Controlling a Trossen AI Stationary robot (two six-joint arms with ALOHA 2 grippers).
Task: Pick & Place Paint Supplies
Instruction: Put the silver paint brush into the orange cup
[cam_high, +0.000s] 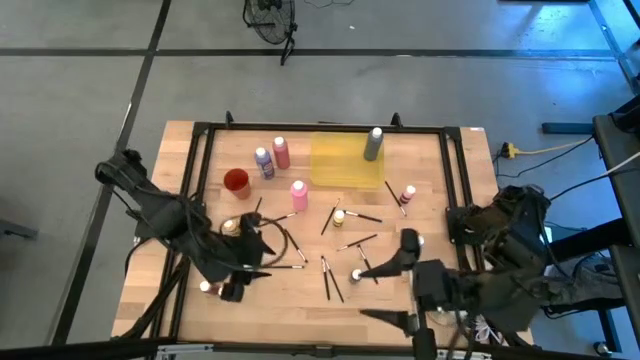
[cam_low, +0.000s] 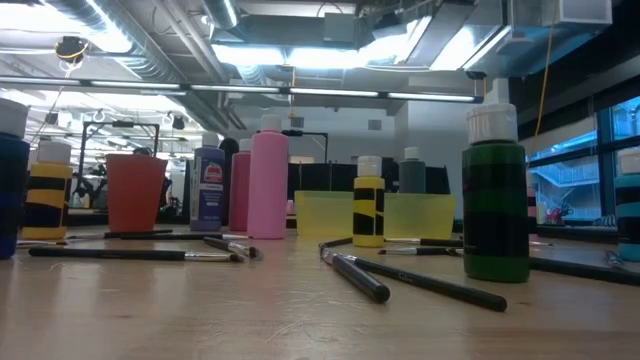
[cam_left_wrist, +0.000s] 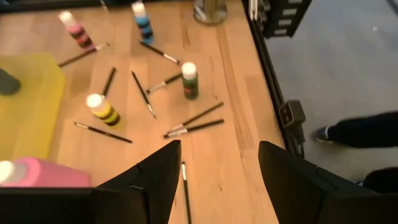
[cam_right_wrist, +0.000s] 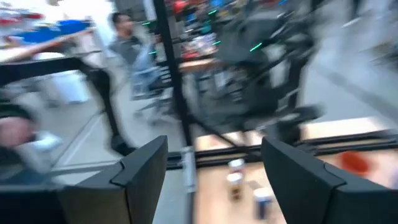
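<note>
L gripper (cam_high: 262, 256) hung over the near-left part of the wooden table (cam_high: 290, 300), fingers (cam_left_wrist: 155, 180) spread apart w/ nothing between them; in the L wrist view only bare wood and one thin brush (cam_left_wrist: 186, 190) showed in the gap. R gripper (cam_high: 385, 290) sat at the near-right, jaws wide and empty, one finger reaching toward the table's middle near a green bottle (cam_high: 355, 275).

Paint supplies were spread across the table. Far left: a red cup (cam_high: 236, 181), a purple bottle (cam_high: 264, 162) and a pink bottle (cam_high: 281, 152) close together. A shorter pink bottle (cam_high: 298, 193) stood nearer the middle. A yellow tray (cam_high: 345, 162) lay at the far centre w/ a grey bottle (cam_high: 373, 144) upright at its right-hand corner. A yellow-and-black striped bottle (cam_high: 339, 216) stood just in front of the tray, w/ a small pink-striped bottle (cam_high: 408, 194) further to the right.

Brushes lay scattered flat on the wood: two (cam_high: 330, 278) side by side near the front centre, one (cam_high: 356, 242) mid-table, one (cam_high: 278, 217) by the short pink bottle, others at mixed angles around the striped bottle.

Low view: green bottle (cam_low: 494, 200) stood upright, white cap on, w/ dark brushes (cam_low: 420, 280) lying in front of it.

R wrist view was smeared; a person (cam_right_wrist: 124, 37) showed in the room beyond the table
</note>
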